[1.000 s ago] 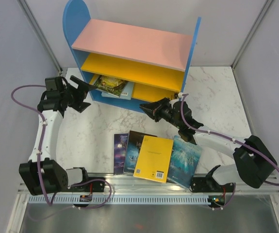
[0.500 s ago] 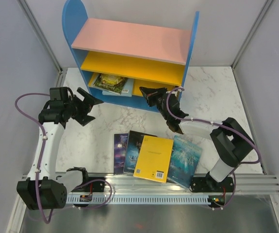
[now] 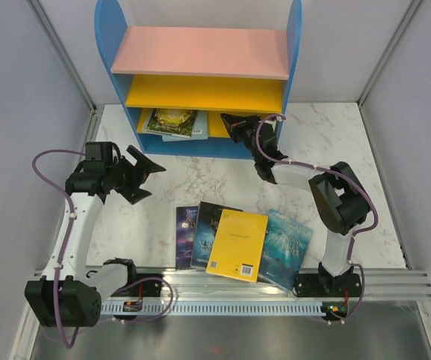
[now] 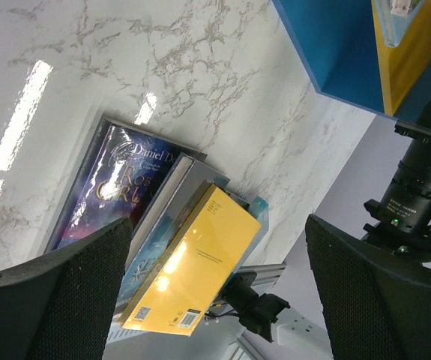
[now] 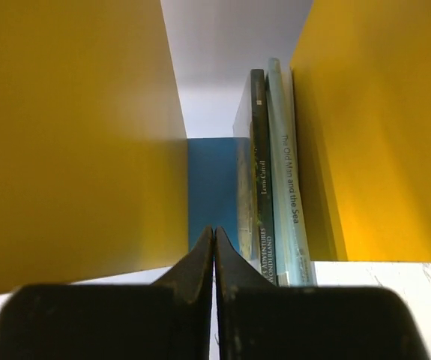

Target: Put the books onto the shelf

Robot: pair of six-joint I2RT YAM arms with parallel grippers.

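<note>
Pointing into the shelf (image 5: pixel 65 135), clenched right claw (image 5: pixel 214 238) sees book spines (image 5: pixel 258 187); left claw (image 3: pixel 152 180) released.

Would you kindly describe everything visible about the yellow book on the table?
The yellow book is a thin paperback lying flat, slightly skewed, near the front edge of the table. Barcode labels sit along its near edge. It overlaps the dark book on its left and the teal book on its right. Nothing grips it.
</note>
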